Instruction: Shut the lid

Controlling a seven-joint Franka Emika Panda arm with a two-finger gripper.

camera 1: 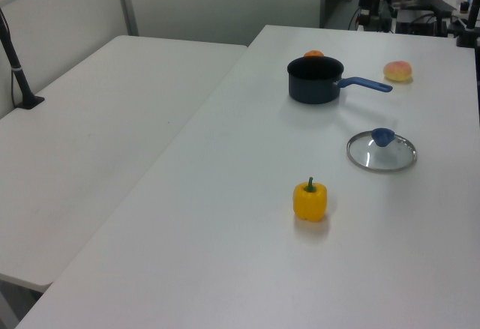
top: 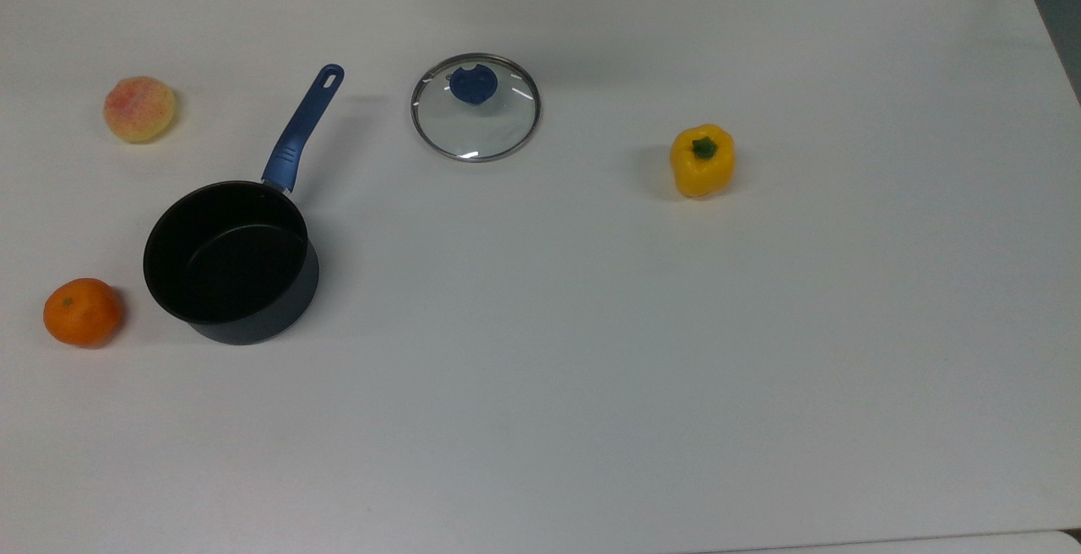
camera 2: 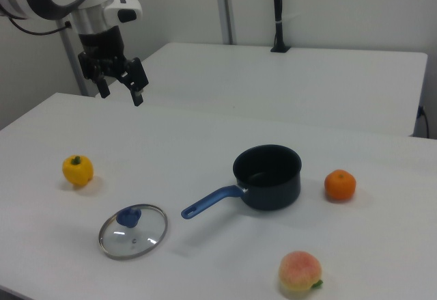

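in the right view, nearest the camera, a peach [camera 2: 300, 274] sits on the white table [camera 2: 205, 266], and the lid [camera 2: 133, 231] lies flat on the table to the right view's left, apart from the black saucepan [camera 2: 268, 175], blue knob up. beyond these stand a yellow pepper [camera 2: 78, 170] and an orange [camera 2: 340, 184]. farthest back, the gripper [camera 2: 121, 91] hangs released, fingers spread, high above the table with nothing between them.
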